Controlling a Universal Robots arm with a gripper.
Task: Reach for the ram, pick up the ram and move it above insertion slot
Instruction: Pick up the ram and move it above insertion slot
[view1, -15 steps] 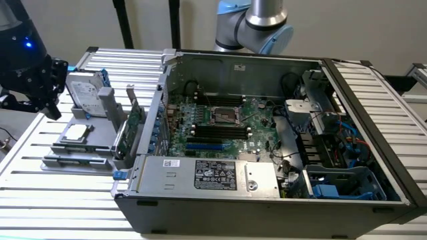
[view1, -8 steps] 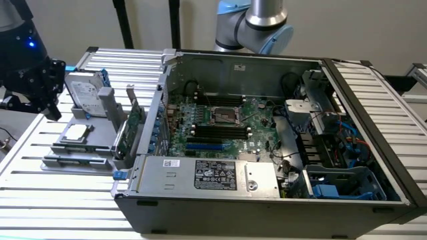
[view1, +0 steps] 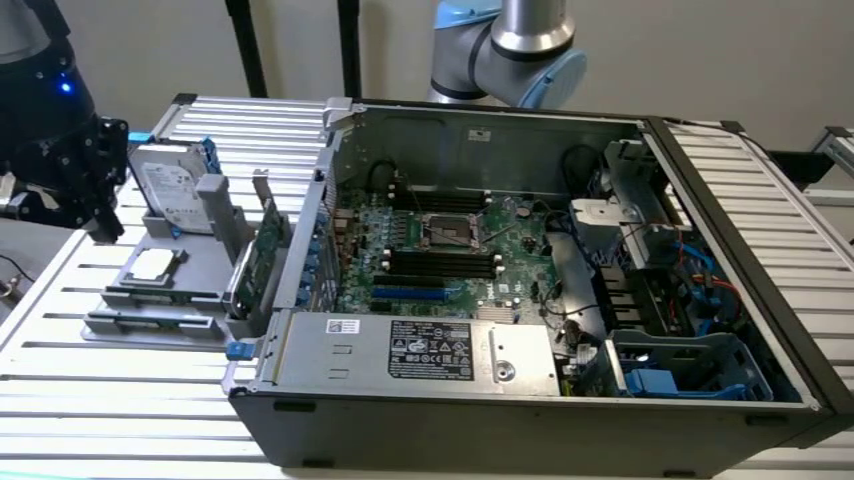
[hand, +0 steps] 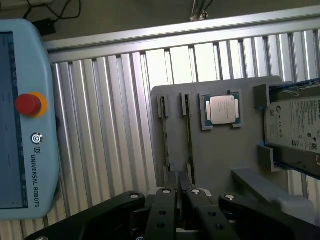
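Two thin ram sticks (hand: 164, 135) (hand: 188, 135) lie side by side in grooves of a grey holder (hand: 225, 155). My gripper (hand: 178, 182) hovers over their near ends with its fingers (hand: 167, 205) drawn together and nothing between them. In the exterior view the gripper (view1: 96, 225) hangs at the exterior view's left, beside the holder (view1: 114, 325), where the ram sticks (view1: 158, 296) lie along its front. The insertion slot (view1: 438, 262) is one of several parallel black sockets on the motherboard inside the open computer case (view1: 534, 400).
The holder also carries a processor chip (hand: 221, 110), a hard drive (hand: 295, 130) and an upright green card with a metal bracket (view1: 254, 255). A teach pendant (hand: 25, 125) lies on the slatted table. A shorter blue slot (view1: 407, 294) sits beside the black sockets.
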